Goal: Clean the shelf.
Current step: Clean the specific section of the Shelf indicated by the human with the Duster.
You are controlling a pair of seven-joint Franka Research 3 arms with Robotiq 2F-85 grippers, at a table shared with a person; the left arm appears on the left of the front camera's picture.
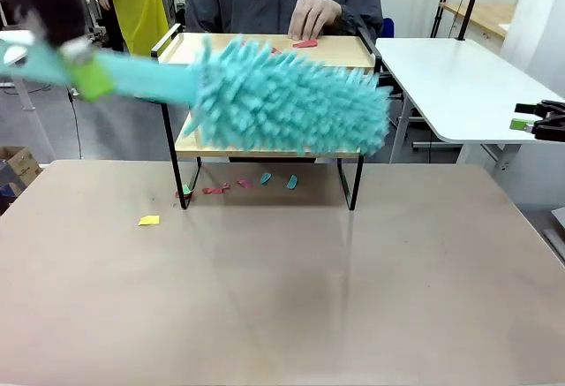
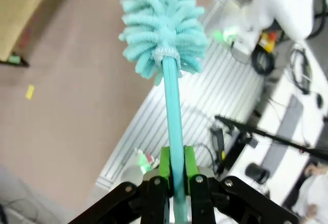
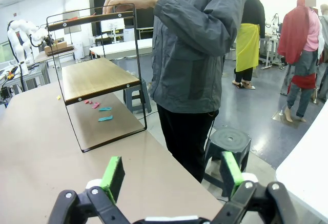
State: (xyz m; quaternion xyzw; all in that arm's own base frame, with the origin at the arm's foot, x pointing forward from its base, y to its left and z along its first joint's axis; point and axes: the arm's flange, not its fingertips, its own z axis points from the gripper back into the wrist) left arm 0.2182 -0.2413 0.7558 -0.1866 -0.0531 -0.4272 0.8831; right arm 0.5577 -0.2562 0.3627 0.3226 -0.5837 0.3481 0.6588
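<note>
The shelf stands mid-table, two light wooden boards in a thin black frame. My left gripper is shut on the handle of a turquoise fluffy duster, whose motion-blurred head is in the air, in front of both tiers in the front view. In the left wrist view the gripper clamps the handle and the duster points away. A person's hand rests on the top board beside a red scrap. My right gripper hangs open at the far right, away from the shelf; its green pads are spread with nothing between.
Red and blue paper scraps lie on the table under the shelf, and a yellow scrap lies to the left. A white table stands at the back right. The person stands behind the shelf, beside a grey stool.
</note>
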